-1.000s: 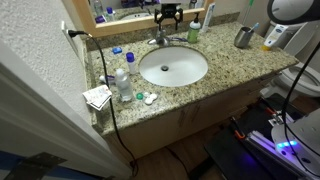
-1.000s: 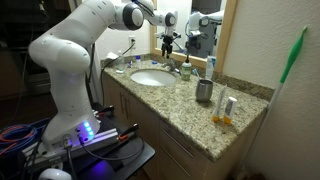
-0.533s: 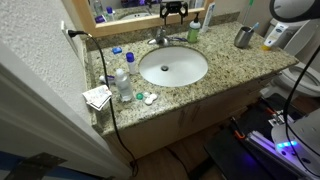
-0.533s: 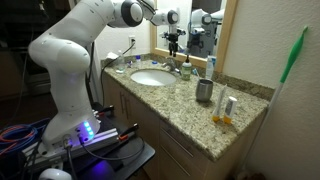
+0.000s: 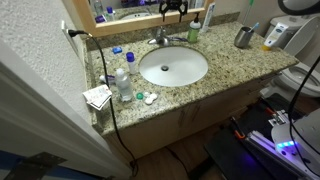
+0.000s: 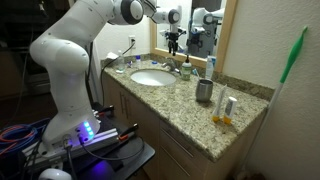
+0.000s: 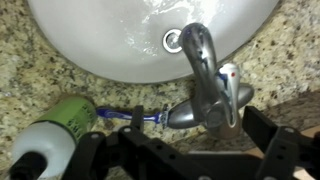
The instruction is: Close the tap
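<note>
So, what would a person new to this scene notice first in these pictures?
Probably the big white robot arm, which stands in front of the granite counter and reaches over the oval white basin. In the wrist view the shiny tap fills the middle, and the dark fingers are spread open on either side of it.

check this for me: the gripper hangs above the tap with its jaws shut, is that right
Not quite. The gripper does hang above the tap, but its jaws are open, not shut. The wrist view shows its fingers spread wide apart, one on each side of the tap.
</note>
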You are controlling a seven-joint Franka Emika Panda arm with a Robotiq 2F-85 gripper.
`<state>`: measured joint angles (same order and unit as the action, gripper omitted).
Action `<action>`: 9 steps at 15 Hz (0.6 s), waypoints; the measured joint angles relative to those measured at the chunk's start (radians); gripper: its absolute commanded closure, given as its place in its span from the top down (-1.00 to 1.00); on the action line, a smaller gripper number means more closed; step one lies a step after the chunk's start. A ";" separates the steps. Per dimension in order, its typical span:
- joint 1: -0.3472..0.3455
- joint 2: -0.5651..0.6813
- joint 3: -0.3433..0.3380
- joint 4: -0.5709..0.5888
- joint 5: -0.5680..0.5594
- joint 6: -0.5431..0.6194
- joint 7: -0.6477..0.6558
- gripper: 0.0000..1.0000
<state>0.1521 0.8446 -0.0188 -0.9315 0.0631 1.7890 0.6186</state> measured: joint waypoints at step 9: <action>0.007 0.025 0.027 0.002 0.014 -0.004 -0.020 1.00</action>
<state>0.1588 0.8693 0.0083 -0.9290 0.0769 1.7849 0.5981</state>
